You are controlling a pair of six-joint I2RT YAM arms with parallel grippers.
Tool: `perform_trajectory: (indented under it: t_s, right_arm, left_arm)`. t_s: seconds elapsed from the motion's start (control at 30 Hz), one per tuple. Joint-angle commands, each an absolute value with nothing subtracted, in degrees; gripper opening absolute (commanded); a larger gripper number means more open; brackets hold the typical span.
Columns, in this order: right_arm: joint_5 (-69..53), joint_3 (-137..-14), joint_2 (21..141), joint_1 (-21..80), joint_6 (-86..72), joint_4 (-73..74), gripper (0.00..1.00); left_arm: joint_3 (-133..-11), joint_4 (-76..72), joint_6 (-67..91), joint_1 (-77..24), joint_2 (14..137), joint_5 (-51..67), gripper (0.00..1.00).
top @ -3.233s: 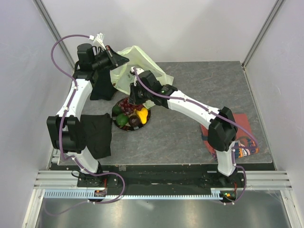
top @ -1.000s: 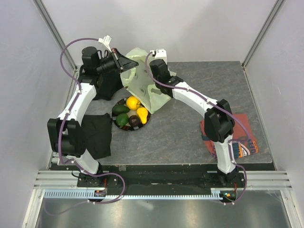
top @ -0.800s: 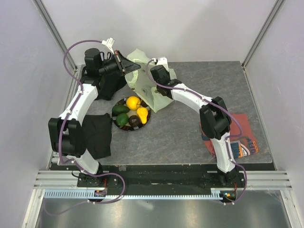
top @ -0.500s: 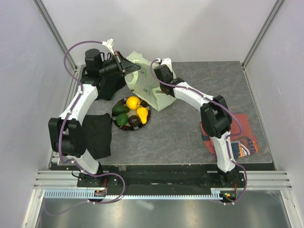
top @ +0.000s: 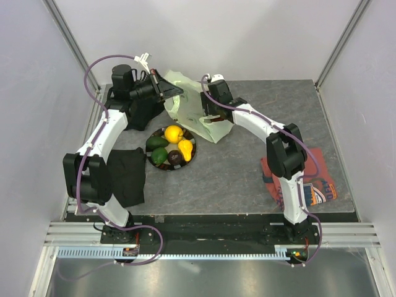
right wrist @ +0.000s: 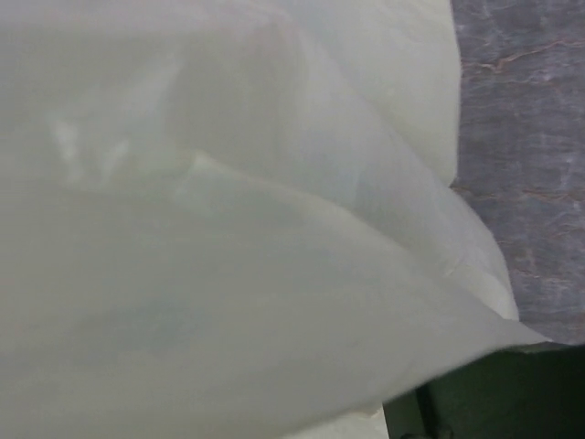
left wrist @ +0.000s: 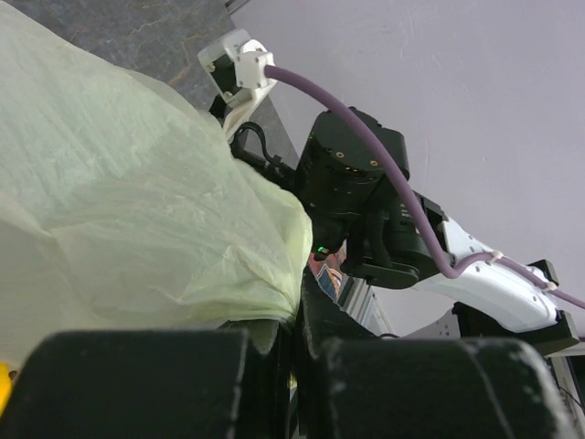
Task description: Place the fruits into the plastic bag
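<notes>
Green bag (top: 189,102) sat near the far edge of the bench (top: 266,105), its rim pinched by the left claw (top: 168,90); for the right claw (top: 209,116) I could not tell.

Place: robot lab test cell, not a home or shop.
Walls: plain white panels (top: 204,37) closed in the bench, w/ alu corner posts (top: 70,37).
Tabletop: grey stone-look slab (top: 247,179), fitted betw. the panels.
Mounting: left arm (top: 102,133) & right arm (top: 253,124) were bolted at a slotted alu rail (top: 210,235) on the near edge.
Wiring: purple cables (left wrist: 405,194) ran along the arms; slotted cable duct (top: 210,252) sat below the rail.
</notes>
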State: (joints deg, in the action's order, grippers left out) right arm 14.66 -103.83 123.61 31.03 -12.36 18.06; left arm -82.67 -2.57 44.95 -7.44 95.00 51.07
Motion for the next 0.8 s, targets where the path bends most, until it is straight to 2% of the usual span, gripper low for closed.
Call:
perform_trajectory:
  t_s: [0.0,0.13,0.3,0.53,0.77]
  right_arm:
    - [7.8,-102.8,118.1,31.3,-12.7,16.4,0.75]
    - [5.8,-101.3,115.8,31.3,-12.8,14.0,0.79]
    - [0.1,-98.0,111.7,31.3,-14.5,9.6,0.79]
    - [-12.6,-89.6,104.2,31.3,-21.1,-1.8,0.67]
    - [-16.3,-83.0,98.9,33.0,-25.8,-2.5,0.66]
  left_arm:
    - [-84.9,-0.4,39.8,-7.6,94.8,50.3,0.02]
    - [-85.5,1.1,39.4,-7.6,95.1,50.1,0.01]
    - [-85.8,1.1,39.4,-7.6,95.4,50.1,0.02]
    - [-86.5,1.7,39.6,-7.6,95.8,49.3,0.02]
    - [-86.9,2.3,39.5,-7.6,96.0,48.1,0.02]
